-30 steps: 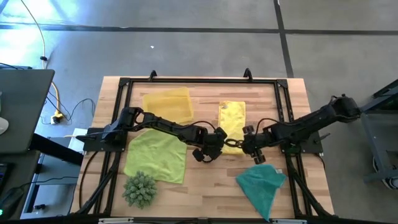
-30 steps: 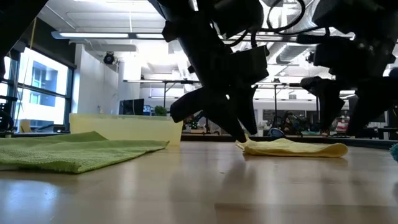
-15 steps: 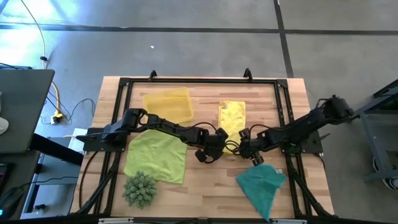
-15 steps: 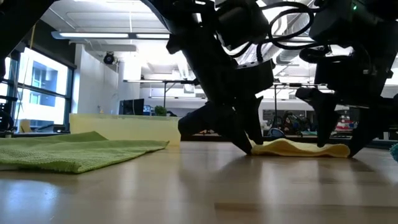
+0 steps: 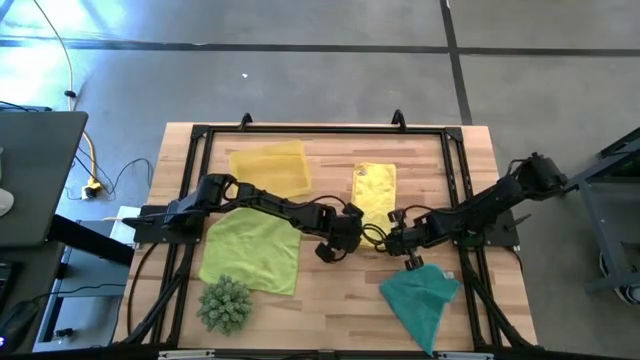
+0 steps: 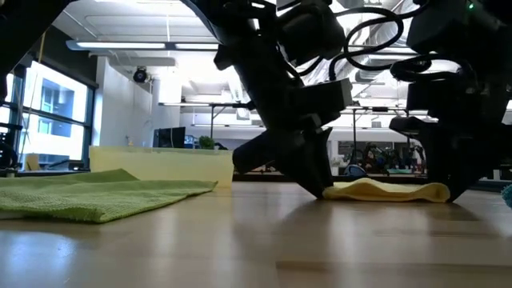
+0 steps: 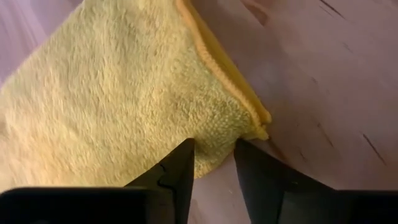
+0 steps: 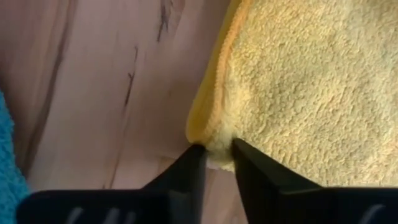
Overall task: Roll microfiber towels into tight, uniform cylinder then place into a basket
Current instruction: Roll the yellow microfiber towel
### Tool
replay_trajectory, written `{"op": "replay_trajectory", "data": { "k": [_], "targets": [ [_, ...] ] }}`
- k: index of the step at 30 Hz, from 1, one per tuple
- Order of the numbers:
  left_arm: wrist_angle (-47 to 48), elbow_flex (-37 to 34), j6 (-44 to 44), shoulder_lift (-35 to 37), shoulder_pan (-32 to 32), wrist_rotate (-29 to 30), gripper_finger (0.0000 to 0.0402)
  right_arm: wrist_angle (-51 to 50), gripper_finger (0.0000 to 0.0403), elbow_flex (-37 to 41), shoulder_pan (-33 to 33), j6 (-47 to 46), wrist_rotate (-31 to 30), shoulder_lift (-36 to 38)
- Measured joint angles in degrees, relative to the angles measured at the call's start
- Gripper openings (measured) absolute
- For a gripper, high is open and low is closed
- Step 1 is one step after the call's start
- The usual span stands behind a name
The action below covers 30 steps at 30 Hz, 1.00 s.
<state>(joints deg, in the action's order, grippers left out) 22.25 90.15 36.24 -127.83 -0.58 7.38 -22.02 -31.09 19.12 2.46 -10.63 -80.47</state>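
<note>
Table (image 5: 330,300): wooden, folded yellow towel (image 5: 374,190) near its middle.
Left gripper (image 7: 212,163): pinching towel's near corner.
Right gripper (image 8: 216,160): pinching its other near corner.

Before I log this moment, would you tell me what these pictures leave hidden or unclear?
- High view: the near end of the yellow towel lies under the left tool and right tool.
- Low view: the dark arms cover the towel's left end; the basket shows only its wall, not what it holds.
- Right wrist view: the teal towel is cut off by the edge.
- Low view: the green towel runs off the edge.
</note>
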Motion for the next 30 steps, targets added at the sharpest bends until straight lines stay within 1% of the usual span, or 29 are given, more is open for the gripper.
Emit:
{"op": "replay_trajectory", "data": {
  "k": [4, 6, 9, 14, 20, 25, 28, 30],
  "targets": [
    [0.23, 0.0, -3.66, 0.0, 0.57, 0.1, 0.0088, 0.02, 0.0019, 0.02, 0.95, -3.91, -0.19, -0.02],
    [0.3, -0.02, -5.45, 0.0, 0.99, 0.17, 0.0082, 0.02, 0.0006, 0.02, 1.26, -5.19, -0.23, -0.04],
    [0.35, -0.04, -8.68, 0.04, 1.72, 0.47, 0.0076, 0.02, 0.0007, 0.04, 1.28, -7.83, -0.2, -0.04],
    [2.22, -0.17, -14.95, 1.08, 2.88, 2.97, 0.0075, 0.02, 0.0002, 0.12, 1.13, -11.98, 0.18, 0.75],
    [4.31, -0.17, -20.96, 4.34, 3.94, 3.67, 0.0075, -1.8, 0.0001, 0.26, 1.1, -18.83, 0.65, 5.77],
    [5.01, -0.11, -22.81, 5.63, 5.06, 8.52, 0.0076, -2.75, 0.0001, 0.26, 1.1, -28.55, 1.1, 7.69],
    [4.79, -0.11, -24.54, 5.86, 5.31, 9.11, 0.0076, -3.01, 0.0, 0.24, 0.37, -36.21, 1.18, 7.72],
    [4.69, -0.11, -26.43, 6.01, 5.37, 9.16, 0.0076, -3.02, 0.0, 0.2, -0.2, -40.69, -0.06, 7.72]
  ]
}}
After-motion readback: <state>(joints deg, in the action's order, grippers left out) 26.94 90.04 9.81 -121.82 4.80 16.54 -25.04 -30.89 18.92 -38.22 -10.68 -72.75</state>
